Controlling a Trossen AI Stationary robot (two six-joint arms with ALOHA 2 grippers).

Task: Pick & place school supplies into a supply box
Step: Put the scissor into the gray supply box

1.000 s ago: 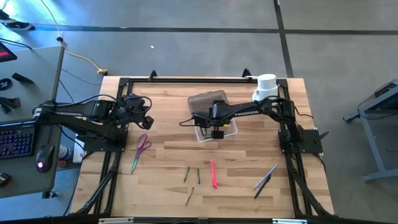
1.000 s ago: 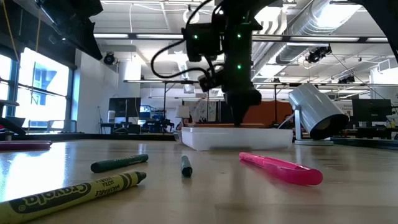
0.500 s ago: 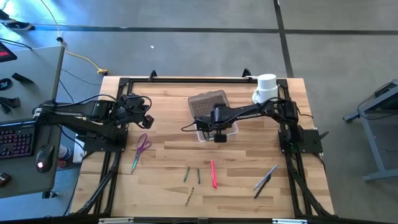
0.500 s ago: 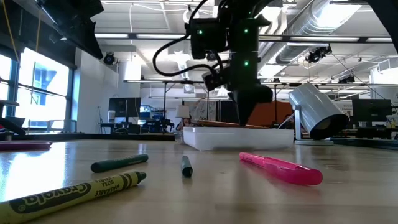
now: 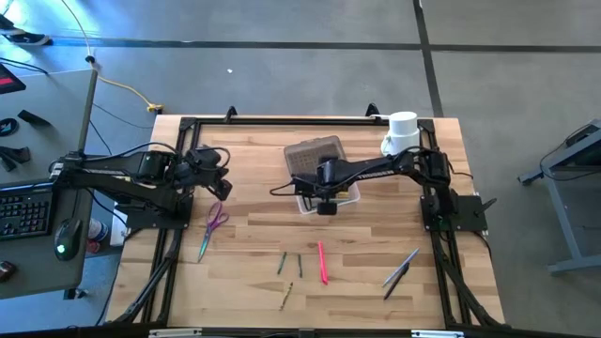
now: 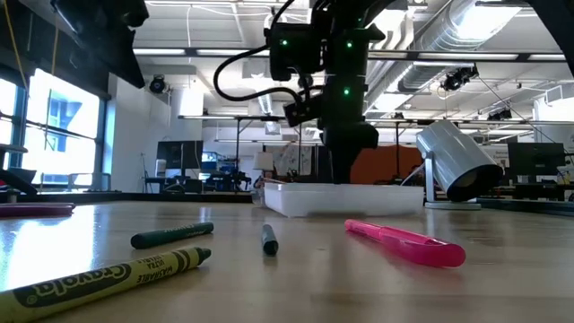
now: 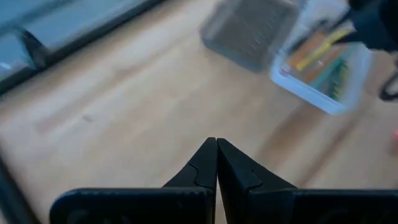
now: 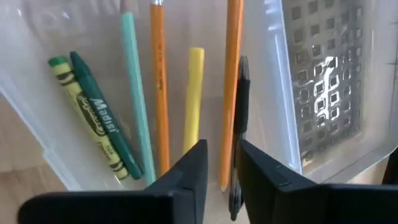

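The clear supply box (image 5: 308, 199) lies at the table's middle, its dotted lid (image 5: 315, 155) folded open toward the far edge. Inside it lie a green crayon (image 8: 102, 121), a teal pencil (image 8: 138, 106), two orange pencils (image 8: 160, 93), a yellow stick (image 8: 193, 99) and a black pen (image 8: 241, 106). My right gripper (image 8: 221, 171) hangs over the box, pointing down, fingers slightly open, the pencils showing through the gap. My left gripper (image 7: 216, 149) is shut above bare wood at the left, far of the purple-handled scissors (image 5: 214, 222). A pink pen (image 5: 322, 262), green crayons (image 5: 283, 264) and grey and black pens (image 5: 399, 270) lie on the near table.
A white lamp-like cylinder stands on its base, its head tilted, at the far right, beside the right arm's base. A yellow-green crayon (image 6: 108, 278) lies nearest the near edge. A black frame (image 5: 282, 120) runs round the table. Bare wood lies between the box and the loose supplies.
My right gripper has swung a little toward the table's right and then back left, staying low over the box. The supplies on the table have kept their places.
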